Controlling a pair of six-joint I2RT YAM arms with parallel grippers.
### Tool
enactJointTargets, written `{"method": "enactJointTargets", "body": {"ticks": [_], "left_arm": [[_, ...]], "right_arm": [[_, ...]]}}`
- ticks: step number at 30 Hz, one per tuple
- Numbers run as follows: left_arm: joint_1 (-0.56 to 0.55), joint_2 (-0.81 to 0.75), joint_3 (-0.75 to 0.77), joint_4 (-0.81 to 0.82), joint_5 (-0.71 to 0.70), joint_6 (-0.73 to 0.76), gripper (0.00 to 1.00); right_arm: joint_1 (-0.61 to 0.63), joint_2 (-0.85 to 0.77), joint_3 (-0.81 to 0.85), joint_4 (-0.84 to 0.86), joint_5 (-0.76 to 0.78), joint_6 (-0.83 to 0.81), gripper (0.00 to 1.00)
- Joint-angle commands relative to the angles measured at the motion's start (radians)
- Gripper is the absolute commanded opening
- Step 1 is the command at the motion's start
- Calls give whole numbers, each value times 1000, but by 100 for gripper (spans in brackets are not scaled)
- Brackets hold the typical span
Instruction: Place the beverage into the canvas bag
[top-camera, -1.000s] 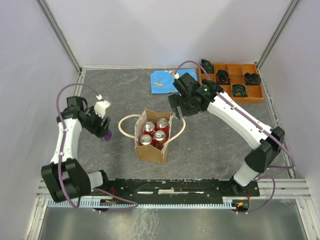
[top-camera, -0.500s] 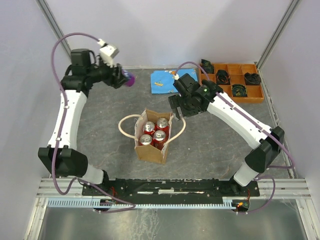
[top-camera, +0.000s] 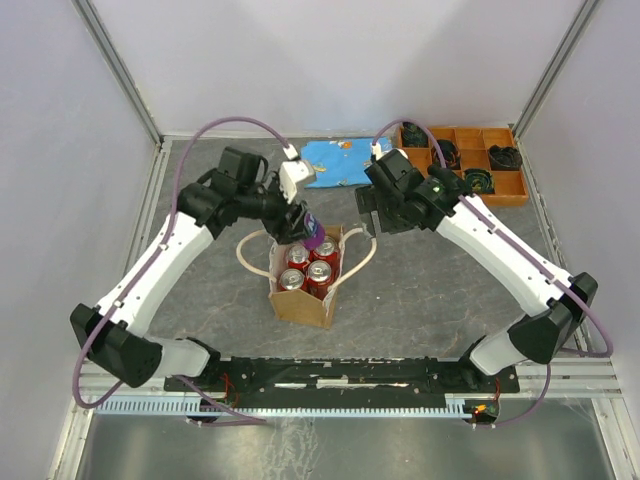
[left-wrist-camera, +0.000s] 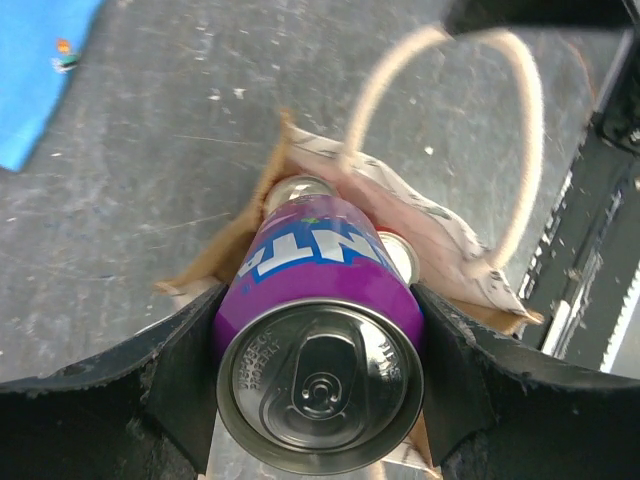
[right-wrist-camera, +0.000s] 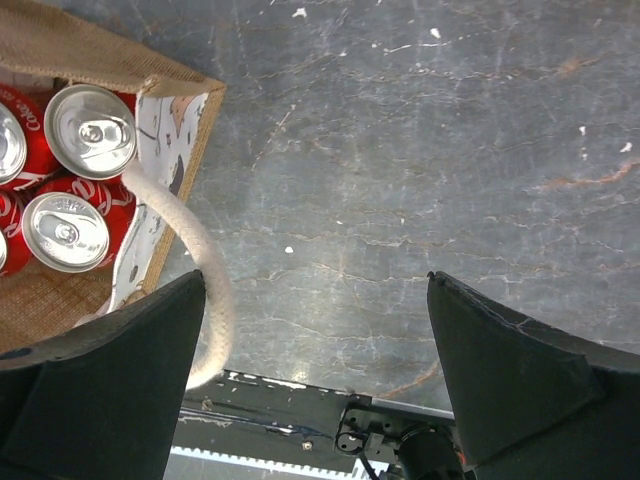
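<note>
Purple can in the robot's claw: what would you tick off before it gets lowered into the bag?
1. Grip: the left gripper clamps the purple can on both sides. Ok.
2. Position: the purple can hangs over the far rim of the canvas bag. Whether it is above a free spot: cannot tell.
3. Room: four red cans already stand inside. Space for a fifth: cannot tell.
4. Opening: both handles fall outward, off the mouth. Ok.
5. Other arm: the right gripper is open, empty and beside the bag, not over it. Ok.
</note>
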Motion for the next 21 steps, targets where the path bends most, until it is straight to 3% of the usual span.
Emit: {"method": "enactJointTargets", "body": {"ticks": [1, 8, 21], "left_arm": [[-113, -89, -35, 30, -26, 63, 3], [-246, -111, -105, -52, -75, 158, 3], [-309, -102, -140, -126, -82, 250, 3]], "right_arm": [[-18, -47, 0, 35, 86, 25, 99], [-30, -55, -13, 30, 78, 29, 99], [-32, -76, -55, 44, 66, 51, 99]]}}
